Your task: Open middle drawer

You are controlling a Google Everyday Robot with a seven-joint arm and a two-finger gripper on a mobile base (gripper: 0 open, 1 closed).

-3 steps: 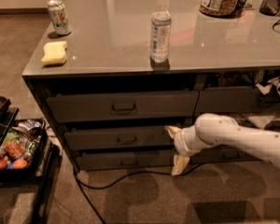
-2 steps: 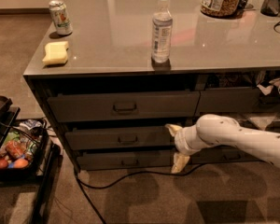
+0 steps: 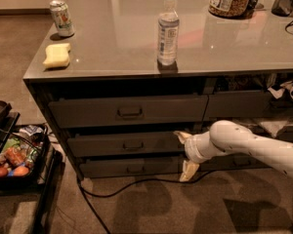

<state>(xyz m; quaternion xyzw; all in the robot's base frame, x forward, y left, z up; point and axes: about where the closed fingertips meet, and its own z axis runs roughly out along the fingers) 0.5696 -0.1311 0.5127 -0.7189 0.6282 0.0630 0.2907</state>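
Your gripper (image 3: 186, 153) sits with fingers spread at the middle drawer's (image 3: 107, 145) right end, apart from its handle (image 3: 133, 145), probably to catch the front's edge.

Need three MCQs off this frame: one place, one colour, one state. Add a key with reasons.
1. Where is the tool?
A. beside the can
B. at the right end of the middle drawer
C. over the floor basket

2. What colour is the sponge?
A. yellow
B. blue
C. black

3. How is the bottle standing?
A. lying on its side
B. upside down
C. upright, capped

Key:
1 B: the tool sits low against the cabinet front, at that drawer's right end.
2 A: the sponge reads pale yellow.
3 C: the bottle stands on its base with the white cap on top.
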